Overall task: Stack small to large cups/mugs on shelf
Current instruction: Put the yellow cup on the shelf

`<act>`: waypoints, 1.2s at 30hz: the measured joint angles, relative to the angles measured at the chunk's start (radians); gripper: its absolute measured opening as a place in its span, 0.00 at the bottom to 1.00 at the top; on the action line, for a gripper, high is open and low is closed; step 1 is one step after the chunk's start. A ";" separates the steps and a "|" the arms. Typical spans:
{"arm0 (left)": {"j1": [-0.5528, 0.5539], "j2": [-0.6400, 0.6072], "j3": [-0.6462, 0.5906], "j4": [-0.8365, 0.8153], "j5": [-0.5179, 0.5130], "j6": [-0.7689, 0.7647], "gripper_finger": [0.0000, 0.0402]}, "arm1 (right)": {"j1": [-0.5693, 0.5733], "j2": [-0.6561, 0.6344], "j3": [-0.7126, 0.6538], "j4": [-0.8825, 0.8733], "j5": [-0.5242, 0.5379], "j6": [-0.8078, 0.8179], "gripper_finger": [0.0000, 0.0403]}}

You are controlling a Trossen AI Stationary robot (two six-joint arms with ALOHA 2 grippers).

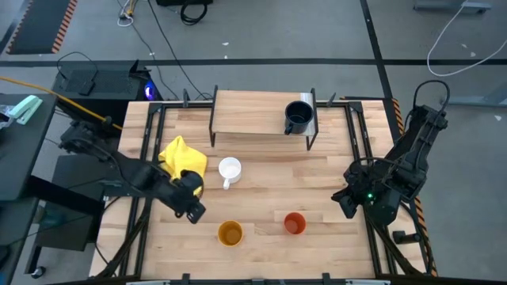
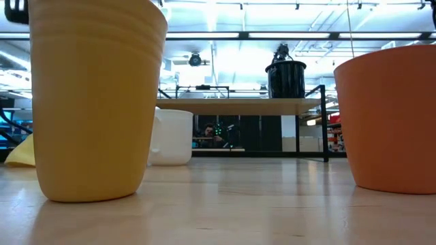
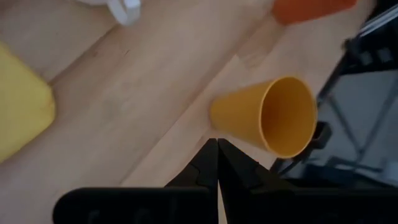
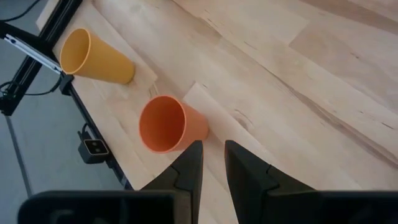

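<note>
Nearby, yellow cloth (image 1: pixel 182 156) beside white mug (image 1: pixel 229 169) (upright), left gripper (image 1: pixel 192 210) close.

Grey floor (image 1: pixel 261 32) all around the desk (image 1: pixel 261 198), black cables (image 1: pixel 170 36) snaking across it, and bright ceiling strip lights (image 2: pixel 204 35) glowing beyond.

no readable text, labels, brands or numbers in any view; cups, mugs, shelf, tabletop all unmarked; small device below table edge in right wrist view too small to read
</note>
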 joint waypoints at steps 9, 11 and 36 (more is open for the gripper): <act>-0.016 0.152 0.200 -0.112 0.015 -0.035 0.05 | 0.000 0.000 0.000 0.000 -0.019 -0.003 0.19; -0.016 0.177 0.217 -0.105 0.027 -0.034 0.05 | 0.000 0.000 0.000 0.000 -0.021 -0.008 0.19; 0.013 0.356 0.227 0.115 0.145 -0.002 0.05 | -0.003 0.000 0.000 -0.003 -0.024 -0.019 0.19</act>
